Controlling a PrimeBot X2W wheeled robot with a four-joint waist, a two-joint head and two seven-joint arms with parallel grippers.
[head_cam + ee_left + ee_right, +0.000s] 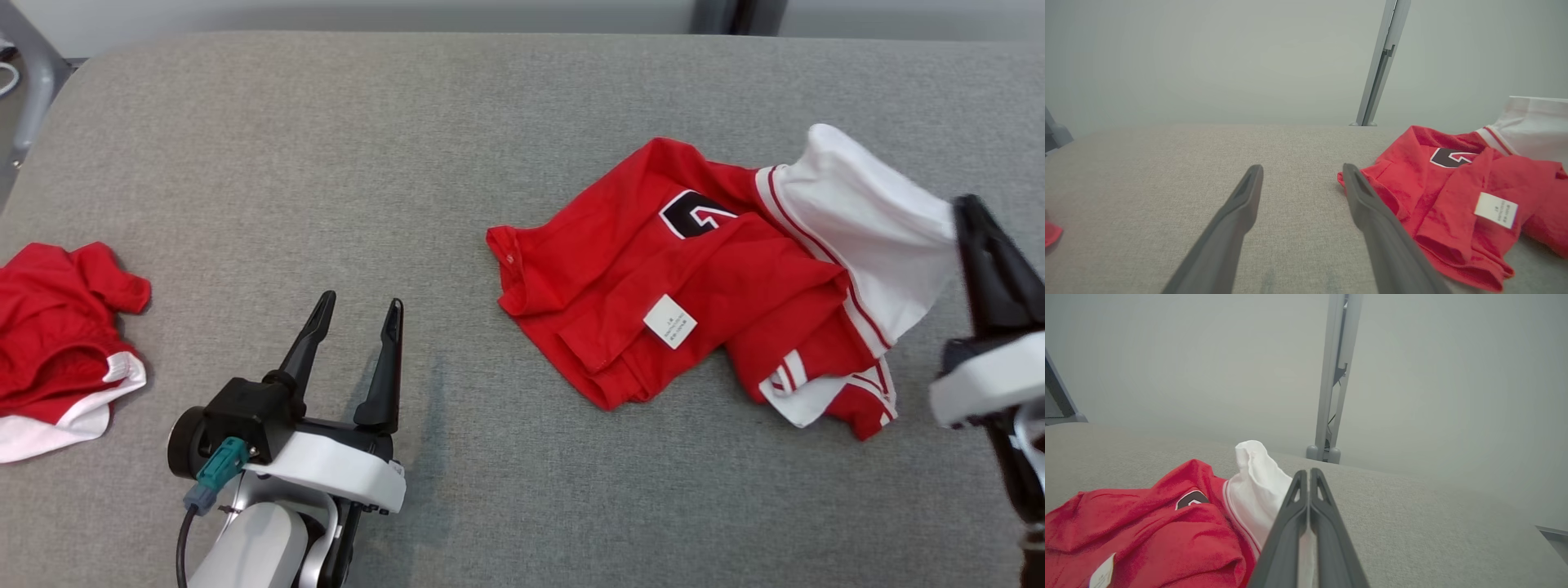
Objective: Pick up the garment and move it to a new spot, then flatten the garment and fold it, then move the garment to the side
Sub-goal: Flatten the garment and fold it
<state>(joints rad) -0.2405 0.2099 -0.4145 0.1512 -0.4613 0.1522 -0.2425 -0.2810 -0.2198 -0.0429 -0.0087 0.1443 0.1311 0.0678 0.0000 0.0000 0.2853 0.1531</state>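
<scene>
Pickup barely begun: right hand clenched on white sleeve of shirt, left hand released; move, flatten, fold, set-aside all left.

Head looks down; both low wrist views share the garment

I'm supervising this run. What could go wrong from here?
1. The right end effector is shut on just the white sleeve; the thin pinch could slip as the garment lifts.
2. The garment lies crumpled, so hanging from one sleeve it may bunch further.
3. The left end effector stands open, apart from it, giving no support.
</scene>
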